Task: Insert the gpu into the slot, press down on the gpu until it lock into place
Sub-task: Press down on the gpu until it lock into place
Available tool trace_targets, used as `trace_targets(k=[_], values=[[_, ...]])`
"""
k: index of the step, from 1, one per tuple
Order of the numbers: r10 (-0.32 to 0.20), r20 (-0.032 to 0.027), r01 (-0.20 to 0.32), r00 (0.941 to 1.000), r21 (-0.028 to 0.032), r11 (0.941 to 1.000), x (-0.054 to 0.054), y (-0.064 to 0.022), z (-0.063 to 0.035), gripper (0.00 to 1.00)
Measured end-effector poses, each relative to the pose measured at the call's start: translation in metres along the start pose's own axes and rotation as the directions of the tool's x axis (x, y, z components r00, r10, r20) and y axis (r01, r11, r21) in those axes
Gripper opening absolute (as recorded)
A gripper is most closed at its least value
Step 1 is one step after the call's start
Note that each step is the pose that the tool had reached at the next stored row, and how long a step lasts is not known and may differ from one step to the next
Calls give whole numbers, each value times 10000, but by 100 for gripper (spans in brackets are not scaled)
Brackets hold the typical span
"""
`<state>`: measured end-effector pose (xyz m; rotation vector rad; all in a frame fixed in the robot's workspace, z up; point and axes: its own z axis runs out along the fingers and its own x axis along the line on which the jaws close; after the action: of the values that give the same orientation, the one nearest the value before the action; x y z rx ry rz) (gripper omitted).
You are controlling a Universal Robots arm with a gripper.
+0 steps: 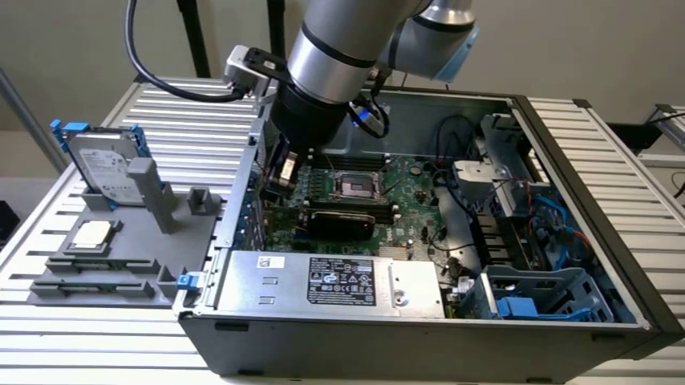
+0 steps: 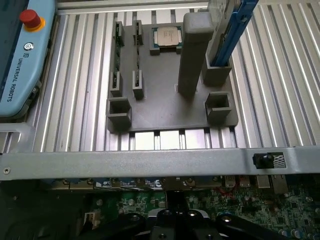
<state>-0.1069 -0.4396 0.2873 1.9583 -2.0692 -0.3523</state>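
**Seating the gpu**

We hold our gripper [image 1: 287,172] closed inside the case [image 1: 599,265], low over the motherboard [image 1: 402,180]. The gpu [image 1: 337,220] lies across the board; we should press straight down, evenly

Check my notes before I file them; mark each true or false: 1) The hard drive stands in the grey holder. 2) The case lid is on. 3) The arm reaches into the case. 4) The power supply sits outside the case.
1) True: the hard drive stands upright in the grey holder.
2) False: the case is open, motherboard exposed.
3) True: the arm reaches inside.
4) False: the power supply sits inside the case.
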Motion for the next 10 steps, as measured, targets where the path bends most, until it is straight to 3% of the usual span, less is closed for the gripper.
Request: trace_targets(k=[10], values=[[65,19,-65,10000,-105,9999,-39,3,0,11]])
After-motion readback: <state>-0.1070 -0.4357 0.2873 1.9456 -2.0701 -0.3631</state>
